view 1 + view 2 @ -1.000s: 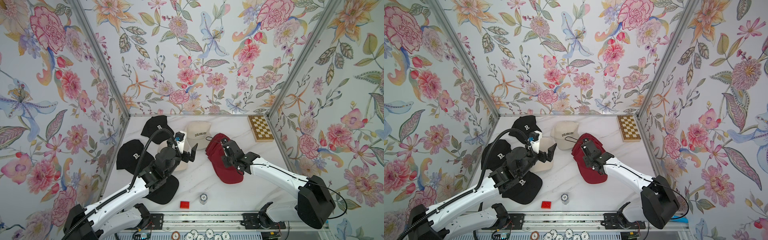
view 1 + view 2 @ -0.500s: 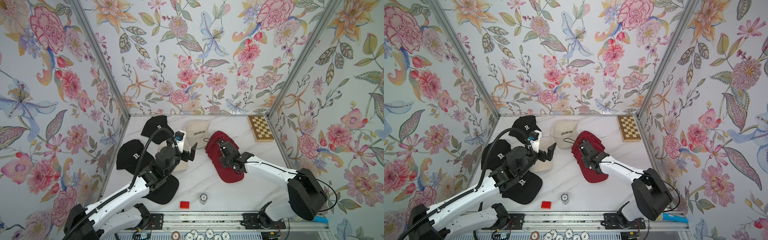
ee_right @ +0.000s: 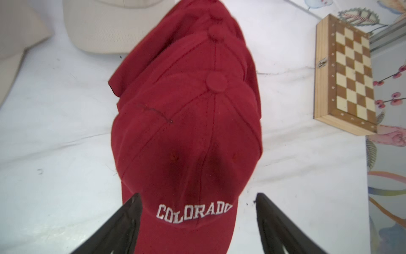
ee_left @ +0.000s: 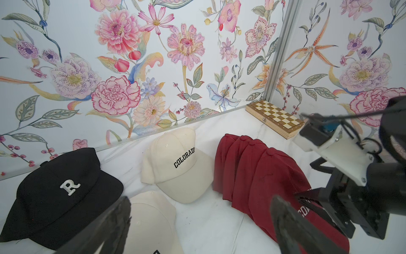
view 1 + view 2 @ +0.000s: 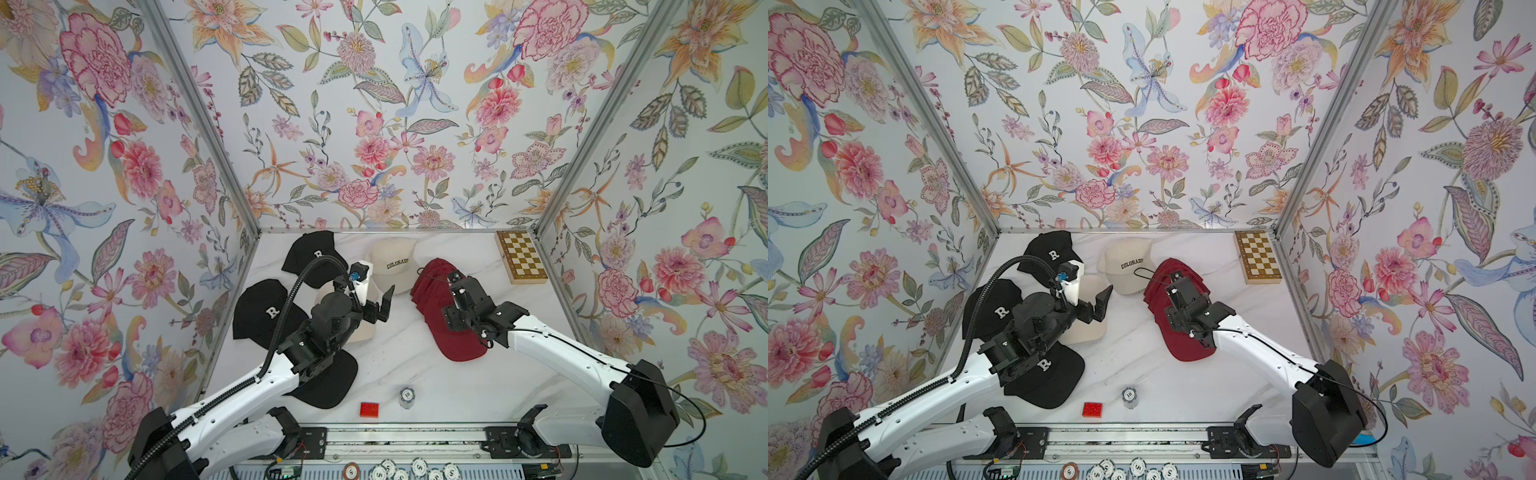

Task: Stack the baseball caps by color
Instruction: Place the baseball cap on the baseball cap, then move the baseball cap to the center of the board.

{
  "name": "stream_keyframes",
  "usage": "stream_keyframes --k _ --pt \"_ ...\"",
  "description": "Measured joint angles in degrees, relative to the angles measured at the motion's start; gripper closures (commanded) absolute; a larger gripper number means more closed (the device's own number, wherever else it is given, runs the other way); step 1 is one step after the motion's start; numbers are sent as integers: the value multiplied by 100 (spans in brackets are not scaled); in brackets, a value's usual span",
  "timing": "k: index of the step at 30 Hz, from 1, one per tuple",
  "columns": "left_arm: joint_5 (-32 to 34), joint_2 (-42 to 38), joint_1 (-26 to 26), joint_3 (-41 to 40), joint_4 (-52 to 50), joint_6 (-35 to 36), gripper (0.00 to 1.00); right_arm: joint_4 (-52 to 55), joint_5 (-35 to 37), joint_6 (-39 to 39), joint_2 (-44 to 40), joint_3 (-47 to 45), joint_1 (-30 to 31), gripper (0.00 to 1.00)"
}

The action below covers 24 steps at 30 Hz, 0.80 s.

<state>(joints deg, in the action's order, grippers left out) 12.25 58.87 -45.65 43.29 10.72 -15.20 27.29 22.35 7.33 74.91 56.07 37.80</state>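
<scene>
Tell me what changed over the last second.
The right tool shifted a little, open over the top maroon cap, which lies on the maroon stack. The left tool stayed open over the nearer cream cap; the black caps and chessboard did not move.

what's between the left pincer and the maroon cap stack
Just bare white marble tabletop separates left pincer from maroon fabric cap stack, in both top views.

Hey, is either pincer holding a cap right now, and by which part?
Nothing is held. The left pincer hangs open in the air; the right pincer is open too, astride the front of the top maroon cap, not clamping it.
</scene>
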Motion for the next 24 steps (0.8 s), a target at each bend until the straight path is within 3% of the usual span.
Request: stream_keyframes --k 4,10,13,24 --pt "7 -15 0 0 0 -2 0 85 -118 -55 -15 658 0 20" --pt "59 -280 0 -22 -2 -24 0 61 -605 -66 619 1593 101 39" --pt "153 -487 0 -105 -11 -28 0 26 -892 -26 1228 1926 227 44" --pt "459 -920 0 -369 -173 -70 0 26 -1578 7 3379 2953 402 49"
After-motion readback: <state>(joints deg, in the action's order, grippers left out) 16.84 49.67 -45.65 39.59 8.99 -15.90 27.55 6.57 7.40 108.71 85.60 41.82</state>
